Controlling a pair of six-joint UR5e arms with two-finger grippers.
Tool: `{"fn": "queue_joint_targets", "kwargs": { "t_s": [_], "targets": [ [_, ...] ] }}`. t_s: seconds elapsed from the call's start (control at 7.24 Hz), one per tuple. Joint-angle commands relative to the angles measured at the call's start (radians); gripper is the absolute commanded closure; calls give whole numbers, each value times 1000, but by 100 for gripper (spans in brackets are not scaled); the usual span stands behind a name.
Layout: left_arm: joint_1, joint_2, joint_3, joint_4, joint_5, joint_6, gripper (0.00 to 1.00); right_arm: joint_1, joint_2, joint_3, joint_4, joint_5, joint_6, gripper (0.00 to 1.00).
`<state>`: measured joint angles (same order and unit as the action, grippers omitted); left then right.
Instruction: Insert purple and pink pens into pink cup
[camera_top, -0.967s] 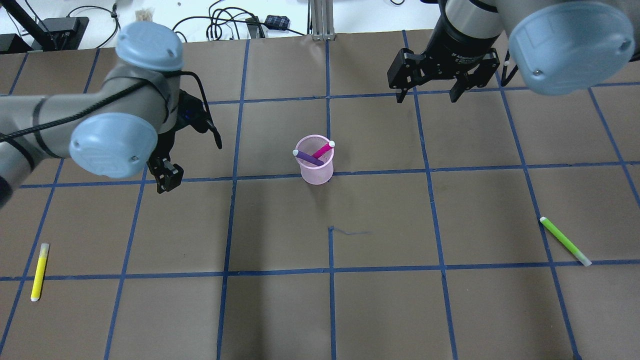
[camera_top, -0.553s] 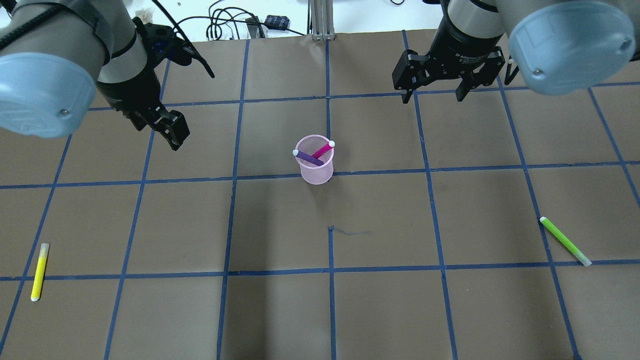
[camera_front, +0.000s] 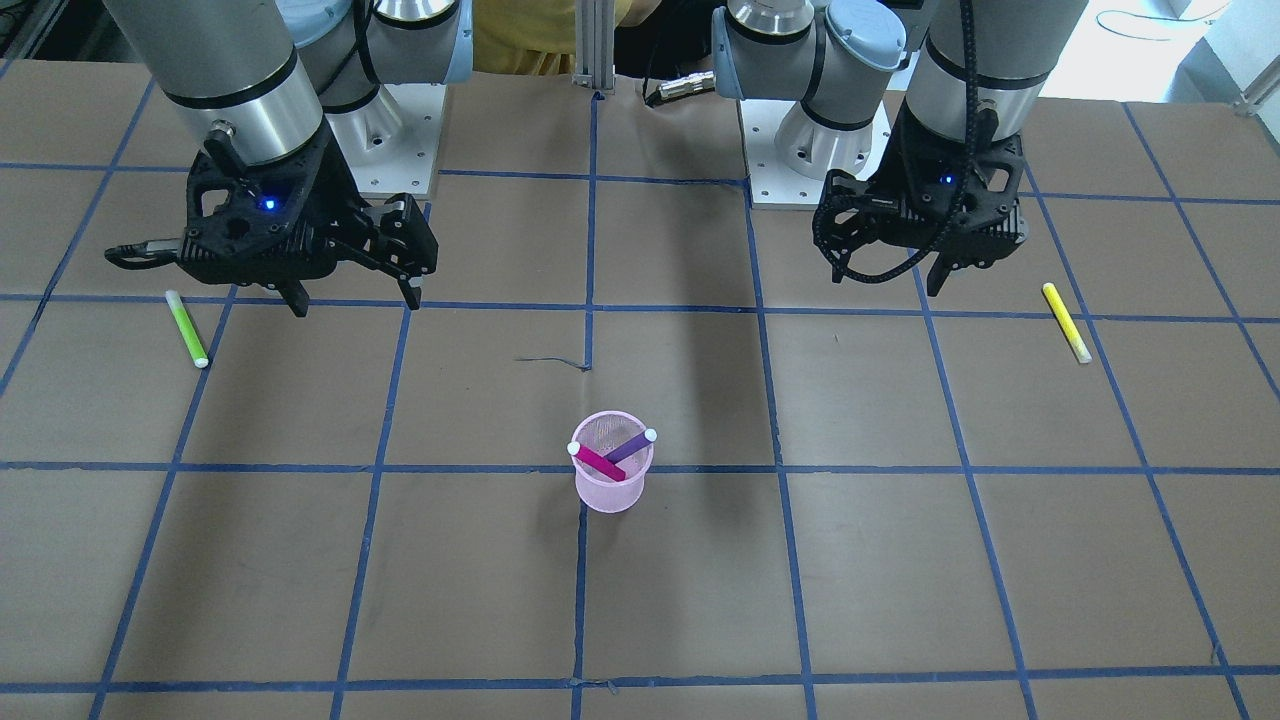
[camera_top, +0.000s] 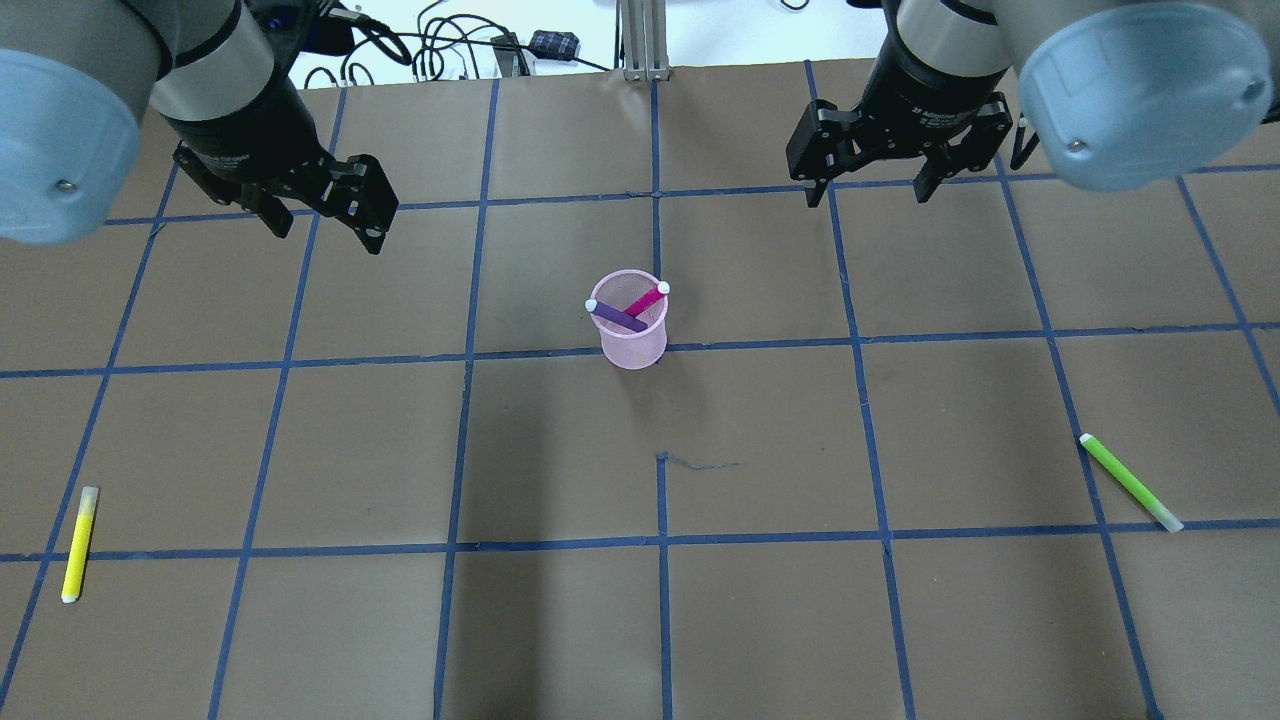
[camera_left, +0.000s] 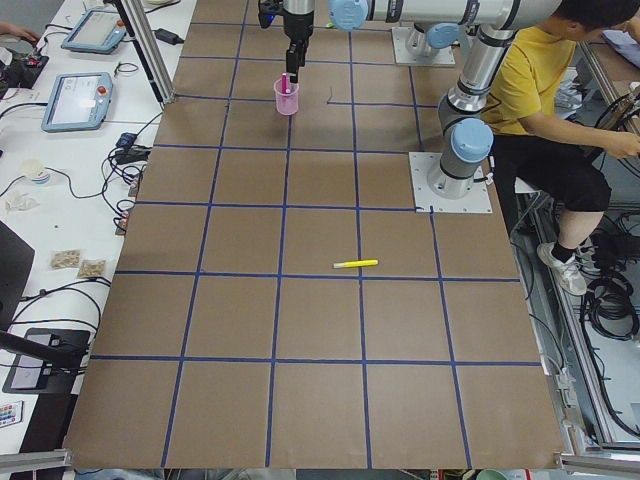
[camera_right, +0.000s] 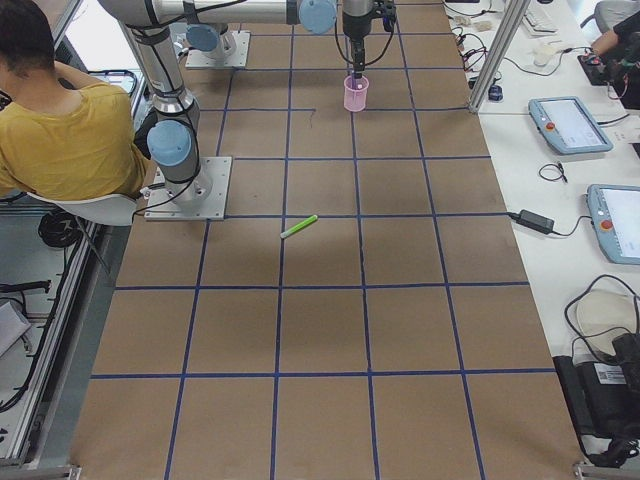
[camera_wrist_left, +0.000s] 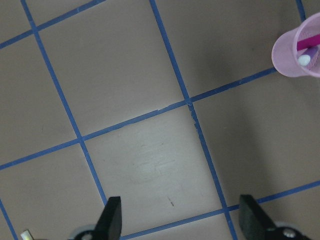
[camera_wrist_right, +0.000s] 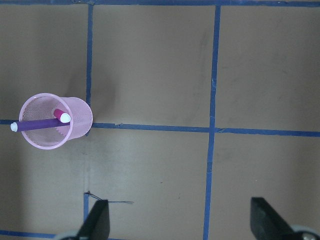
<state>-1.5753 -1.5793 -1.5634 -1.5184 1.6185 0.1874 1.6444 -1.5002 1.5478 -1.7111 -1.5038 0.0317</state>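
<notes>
The pink cup (camera_top: 634, 352) stands upright near the middle of the table (camera_top: 760, 620), and both of the task's pens are already in it. The purple pen (camera_top: 618, 317) leans with its white cap on the rim at about 9 o'clock in the overhead view. The pink pen (camera_top: 646, 299) leans the other way, its cap on the rim at about 1 o'clock, so the two long axes cross inside the cup. The left gripper (camera_top: 325, 225) hangs above the table at about 10 o'clock from the cup, its fingers spread and nothing between them. The right gripper (camera_top: 866, 195) hangs at about 2 o'clock from the cup, likewise spread and empty. Both are well apart from the cup. The right one looks a little nearer, though their height above the table makes that hard to judge. In the left wrist view the cup sits at about 1 o'clock from the gripper, and in the right wrist view at about 10 o'clock. A yellow pen (camera_top: 79, 543) lies at about 8 o'clock near the table's edge and a green pen (camera_top: 1130, 482) at about 4 o'clock, both outside the task. As things lie, the task looks complete, and neither arm appears to need another grasp.
</notes>
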Motion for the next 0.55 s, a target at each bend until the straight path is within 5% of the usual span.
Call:
{"fn": "queue_joint_targets", "kwargs": {
  "t_s": [0.0,0.41],
  "targets": [
    [0,22,2,-3,-32,-19,14,0,0,0,1,-1,-1,0],
    [17,41,19,-59,-83,-5,11,0,0,0,1,-1,-1,0]
  ]
}}
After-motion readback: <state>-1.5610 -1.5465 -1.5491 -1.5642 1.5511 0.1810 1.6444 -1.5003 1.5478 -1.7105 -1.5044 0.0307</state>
